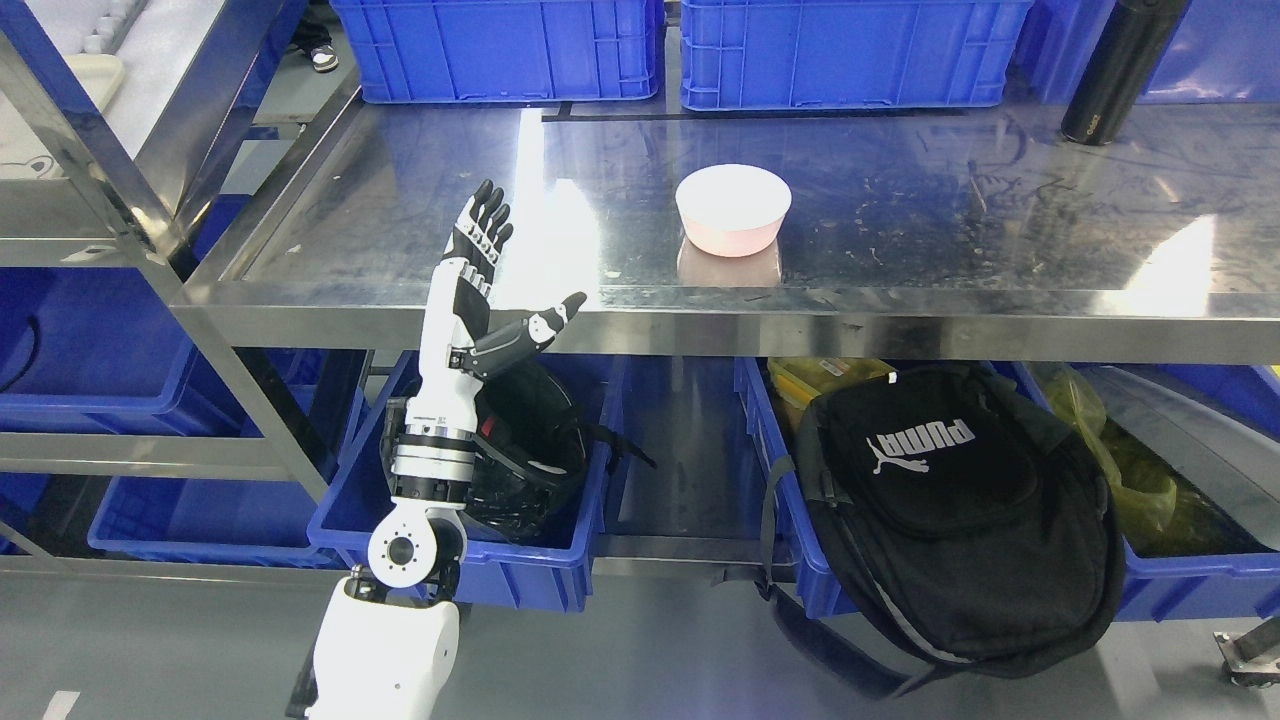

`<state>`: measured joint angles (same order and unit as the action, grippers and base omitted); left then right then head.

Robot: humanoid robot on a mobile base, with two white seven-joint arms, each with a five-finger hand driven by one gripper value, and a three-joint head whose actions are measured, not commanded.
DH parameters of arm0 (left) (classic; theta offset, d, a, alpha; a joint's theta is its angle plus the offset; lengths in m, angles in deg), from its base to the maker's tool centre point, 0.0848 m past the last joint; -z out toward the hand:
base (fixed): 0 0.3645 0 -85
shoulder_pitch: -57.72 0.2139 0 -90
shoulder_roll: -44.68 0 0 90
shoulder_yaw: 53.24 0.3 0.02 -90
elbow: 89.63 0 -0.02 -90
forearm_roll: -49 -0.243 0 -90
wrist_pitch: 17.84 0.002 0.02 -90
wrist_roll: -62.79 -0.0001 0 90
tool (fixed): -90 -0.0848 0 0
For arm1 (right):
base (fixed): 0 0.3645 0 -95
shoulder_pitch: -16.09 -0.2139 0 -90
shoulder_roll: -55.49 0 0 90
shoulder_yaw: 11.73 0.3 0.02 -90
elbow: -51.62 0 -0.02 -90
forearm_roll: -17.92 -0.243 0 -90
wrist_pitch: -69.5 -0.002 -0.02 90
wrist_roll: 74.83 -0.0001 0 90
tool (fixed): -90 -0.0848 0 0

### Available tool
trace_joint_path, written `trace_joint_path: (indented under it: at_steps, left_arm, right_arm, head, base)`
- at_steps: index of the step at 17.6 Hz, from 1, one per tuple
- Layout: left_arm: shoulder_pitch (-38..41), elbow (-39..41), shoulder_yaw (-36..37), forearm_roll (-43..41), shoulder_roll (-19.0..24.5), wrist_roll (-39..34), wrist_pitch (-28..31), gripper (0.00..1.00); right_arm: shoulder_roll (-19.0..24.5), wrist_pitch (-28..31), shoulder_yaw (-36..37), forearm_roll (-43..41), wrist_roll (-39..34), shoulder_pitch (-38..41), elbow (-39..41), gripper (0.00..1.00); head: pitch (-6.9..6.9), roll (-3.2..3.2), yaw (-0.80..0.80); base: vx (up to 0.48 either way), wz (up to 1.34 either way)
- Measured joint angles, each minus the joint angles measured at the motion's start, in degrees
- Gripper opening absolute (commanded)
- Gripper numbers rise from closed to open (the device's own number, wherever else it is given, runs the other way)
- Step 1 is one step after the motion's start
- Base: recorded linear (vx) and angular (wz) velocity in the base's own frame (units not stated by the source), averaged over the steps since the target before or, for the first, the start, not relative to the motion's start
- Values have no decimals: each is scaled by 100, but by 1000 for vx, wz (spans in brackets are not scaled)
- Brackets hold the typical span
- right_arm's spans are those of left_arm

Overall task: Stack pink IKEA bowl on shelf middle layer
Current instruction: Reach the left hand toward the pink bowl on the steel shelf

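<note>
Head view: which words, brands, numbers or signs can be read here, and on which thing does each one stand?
"PUMA", white letters with the leaping cat logo, upside down in this view, on the black backpack.
Small gold print near the base of the black bottle: too small to read.
A faint mark on the white surface at the left edge: too blurred to read.
No print can be seen on the pink bowl or the blue crates.
</note>
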<state>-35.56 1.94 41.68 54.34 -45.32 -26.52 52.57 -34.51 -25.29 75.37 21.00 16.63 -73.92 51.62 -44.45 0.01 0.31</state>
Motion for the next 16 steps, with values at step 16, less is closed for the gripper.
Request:
trace_joint_path:
  at_steps: [16]
  left_arm:
    - [-1725,6,175,-2638,639,2369,1561,94]
  right_arm:
    - [0,0,0,0,-4,1,0,100]
  head:
    - [0,0,0]
  base:
    - [0,-2]
